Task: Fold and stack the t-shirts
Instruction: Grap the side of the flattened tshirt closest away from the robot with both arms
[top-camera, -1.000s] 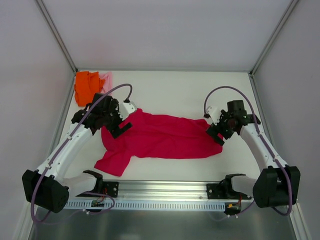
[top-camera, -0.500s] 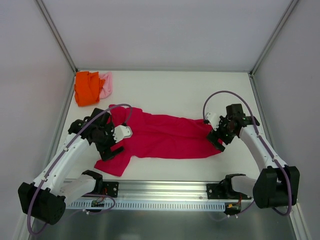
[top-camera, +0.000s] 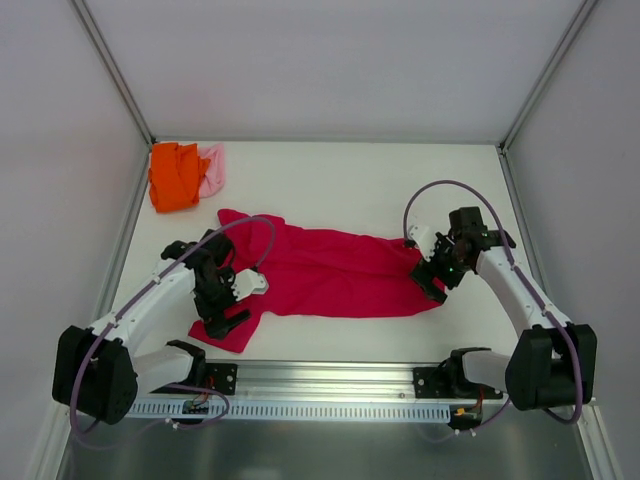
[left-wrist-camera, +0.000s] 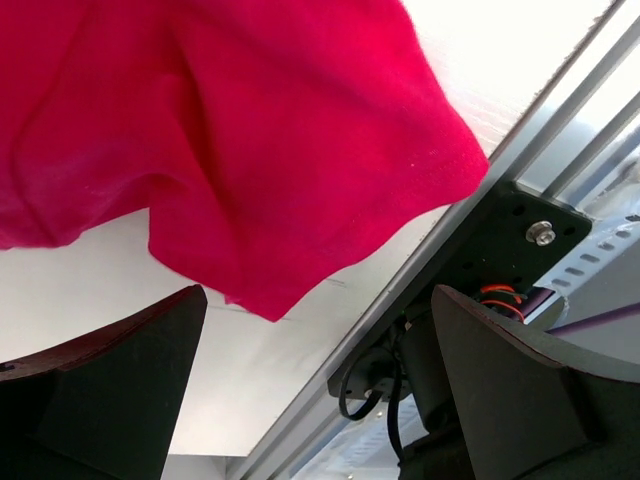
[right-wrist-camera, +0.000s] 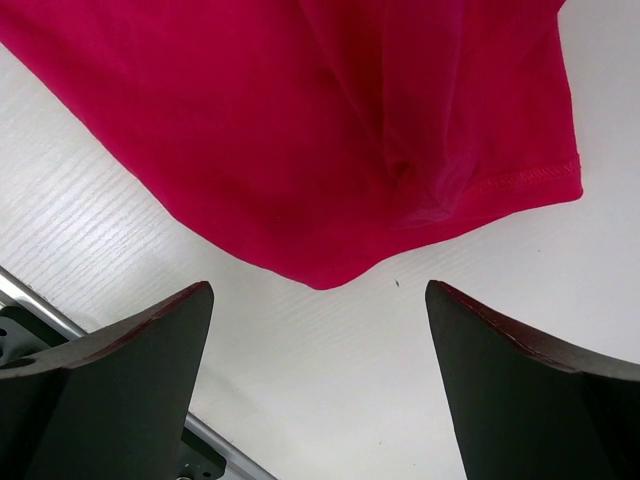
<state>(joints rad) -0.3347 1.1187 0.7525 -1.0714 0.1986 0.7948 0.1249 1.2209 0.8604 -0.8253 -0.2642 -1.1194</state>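
Note:
A large crimson-red t-shirt (top-camera: 330, 270) lies spread crosswise on the white table. My left gripper (top-camera: 225, 315) hovers open over its near-left sleeve, pointing almost straight down. In the left wrist view the sleeve hem (left-wrist-camera: 300, 180) lies just beyond the open left gripper (left-wrist-camera: 315, 300), with nothing between the fingers. My right gripper (top-camera: 430, 280) is open at the shirt's right end. The right wrist view shows the shirt's hem corner (right-wrist-camera: 330, 200) just ahead of the empty right gripper (right-wrist-camera: 318, 290). An orange t-shirt (top-camera: 172, 176) and a pale pink one (top-camera: 212, 168) lie bunched at the back left.
A metal rail (top-camera: 320, 378) with both arm bases runs along the near edge; its black bracket (left-wrist-camera: 520, 240) is close to my left gripper. Grey walls enclose the table on three sides.
My left arm has swung from the red shirt's back-left corner toward the near edge, and that corner now lies flat. My right gripper has shifted slightly toward the table's near edge.

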